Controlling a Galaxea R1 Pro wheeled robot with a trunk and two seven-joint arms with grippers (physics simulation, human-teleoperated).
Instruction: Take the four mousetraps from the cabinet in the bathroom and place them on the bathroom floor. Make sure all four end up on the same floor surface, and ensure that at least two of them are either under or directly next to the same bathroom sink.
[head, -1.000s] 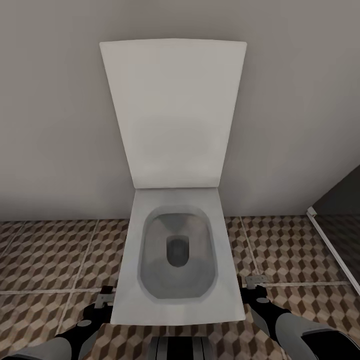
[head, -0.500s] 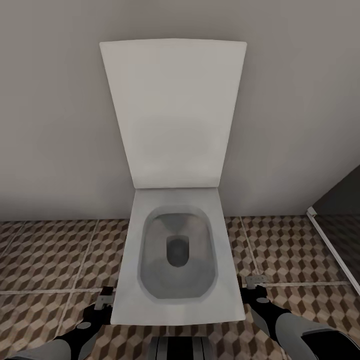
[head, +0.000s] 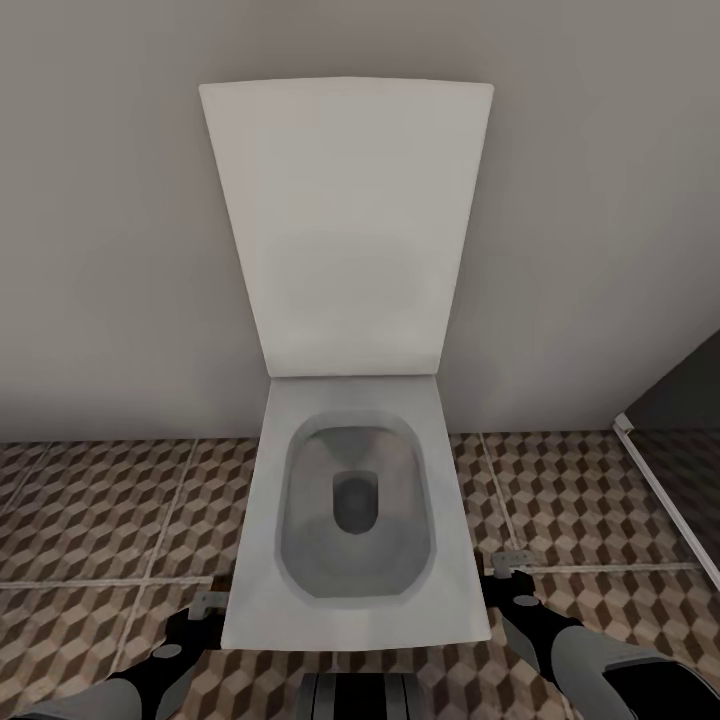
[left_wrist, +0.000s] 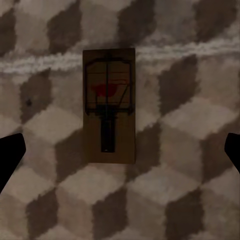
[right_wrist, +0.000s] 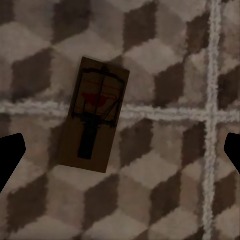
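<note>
- The left gripper hung low beside the white toilet, its fingers spread wide and empty.
- Below it, one mousetrap lay flat on the bathroom floor, its upper end touching a pale grout line.
- The right gripper hung on the toilet's other side, fingers likewise apart, holding nothing.
- A second mousetrap lay tilted across a grout line under it.
</note>
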